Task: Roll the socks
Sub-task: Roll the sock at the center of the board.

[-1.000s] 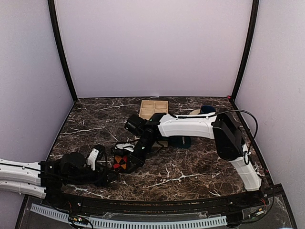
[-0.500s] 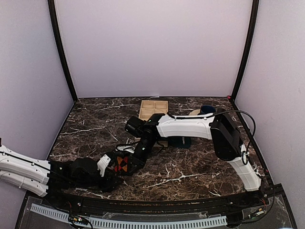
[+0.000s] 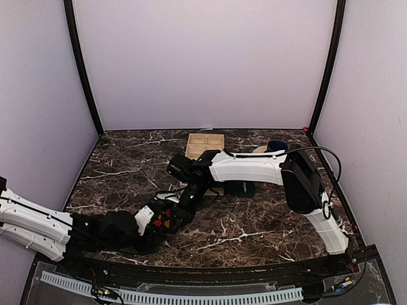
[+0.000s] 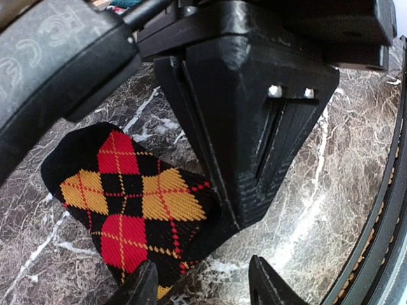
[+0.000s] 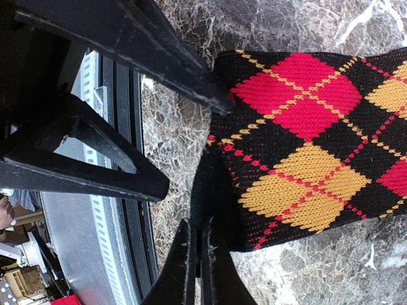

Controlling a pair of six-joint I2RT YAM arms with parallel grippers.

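Your right end effector (image 5: 198, 225) is clenched: its two fingers are pressed together on the black edge of the argyle sock (image 5: 305, 146), at the sock's 7 o'clock corner in the right wrist view. The sock lies flat on the marble worktop (image 3: 254, 229) with its red and orange diamonds facing up.

Your left end effector (image 4: 200, 273) is released, with its fingers well apart and nothing held between them. In the left wrist view one finger overlaps the sock's near edge and the other sits over bare marble. The right end effector's black body stands just beyond, at 12 to 1 o'clock, with its tip down on the sock's edge. From the right wrist view, the left fingers spread in a V at the sock's 9 to 10 o'clock side, and the upper tip touches the fabric.

Seen from above, the argyle sock sits at about 8 o'clock from the worktop's centre, near the front edge, with both end effectors meeting on it. The teal sock (image 3: 243, 189) is a dark bundle close to the centre, partly under the right forearm. A wooden tray (image 3: 205, 145) is at 12 o'clock and a blue mug (image 3: 277, 145) at 1 o'clock, both well apart from the socks.
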